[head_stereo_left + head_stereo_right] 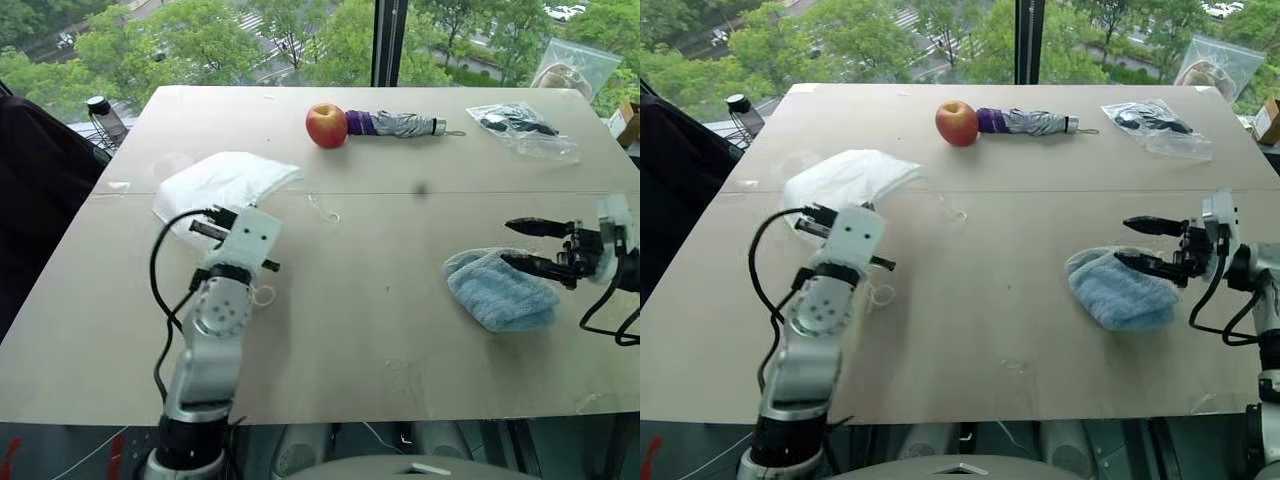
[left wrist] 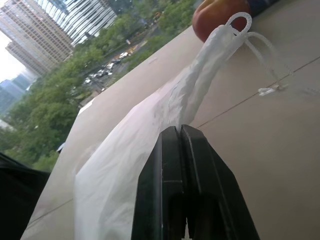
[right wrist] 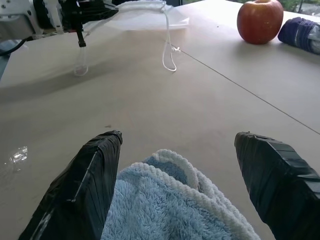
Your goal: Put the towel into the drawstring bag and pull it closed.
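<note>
The towel [image 3: 170,210] lies between the spread fingers of the right claw [image 1: 528,246], well apart from the drawstring bag [image 1: 225,182], whose edge the left claw [image 2: 182,150] pinches.

the left gripper [image 1: 200,226] covered part of the drawstring bag [image 1: 225,182]; the clear bags' [image 1: 524,128] contents were too small to tell.

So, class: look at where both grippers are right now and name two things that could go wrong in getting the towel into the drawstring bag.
1. The left gripper is shut on one thin fold of the drawstring bag, so the mouth may stay flat and leave no opening.
2. The right gripper is open around only the edge of the towel; a shallow pinch could let the lumpy cloth slip or trail out.
3. The cord lies loose on the table and might snag.
</note>
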